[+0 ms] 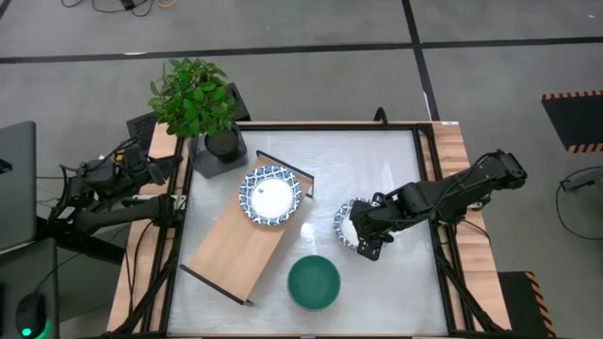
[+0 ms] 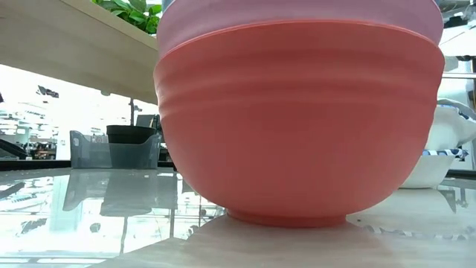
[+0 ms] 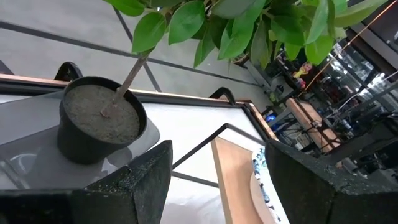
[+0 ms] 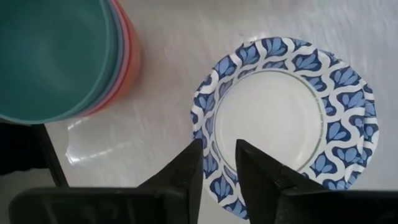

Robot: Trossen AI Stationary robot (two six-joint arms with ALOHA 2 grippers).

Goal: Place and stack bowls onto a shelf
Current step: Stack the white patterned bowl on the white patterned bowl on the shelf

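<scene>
My right gripper [image 4: 217,163] is hovering over a blue-and-white patterned bowl [image 4: 287,118] on the table [image 1: 396,282], fingers slightly parted astride its rim, gripping nothing. Just beside it a stack of bowls [image 1: 313,282], green on top, is sitting. Another patterned bowl [image 1: 269,196] is resting on the wooden shelf [image 1: 240,247]; my left gripper [image 3: 214,186], spread, is waiting near the potted plant [image 3: 102,121].
</scene>
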